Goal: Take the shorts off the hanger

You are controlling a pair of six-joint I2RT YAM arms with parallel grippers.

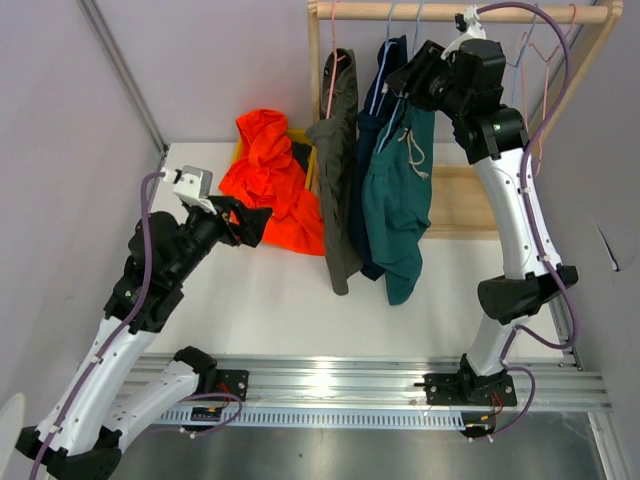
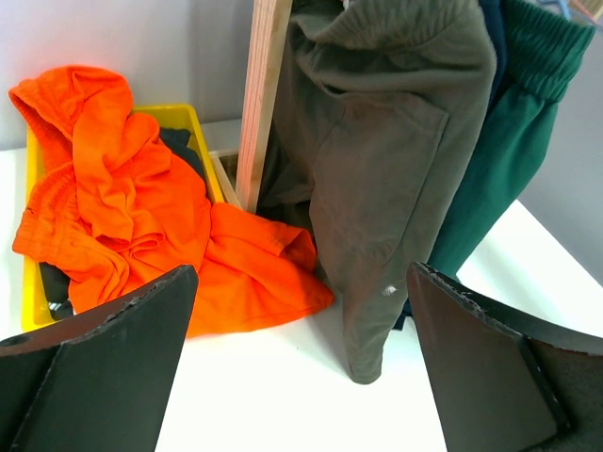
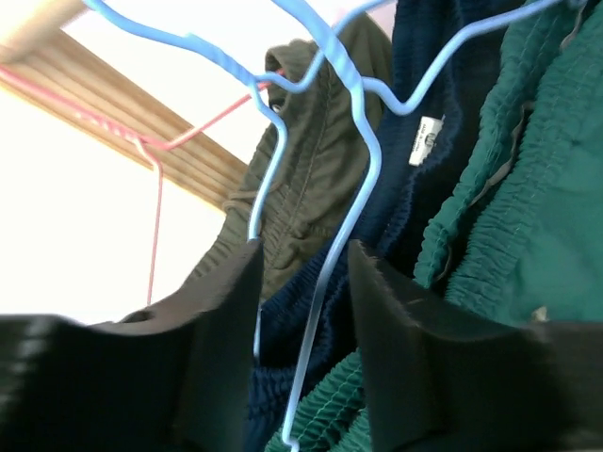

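Olive-grey shorts (image 1: pixel 340 190), navy shorts (image 1: pixel 372 150) and teal shorts (image 1: pixel 402 215) hang on wire hangers from the wooden rail (image 1: pixel 460 12). Orange shorts (image 1: pixel 275 185) lie heaped over a yellow bin, with black fabric (image 2: pixel 179 146) showing under them. My right gripper (image 1: pixel 405 85) is up at the hangers, closing, with a blue hanger wire (image 3: pixel 325 282) running between its fingers, beside the navy (image 3: pixel 415 207) and teal (image 3: pixel 537 188) waistbands. My left gripper (image 1: pixel 255 222) is open and empty, high over the table, facing the orange shorts (image 2: pixel 122 207) and the olive pair (image 2: pixel 386 160).
The yellow bin (image 2: pixel 179 118) stands against the back wall, left of the rack's wooden upright (image 2: pixel 264 94). The rack's slatted base (image 1: pixel 465 200) lies behind the hanging shorts. Bare pink hangers (image 1: pixel 545 50) hang at the rail's right end. A pink hanger (image 3: pixel 155 188) carries the olive pair.
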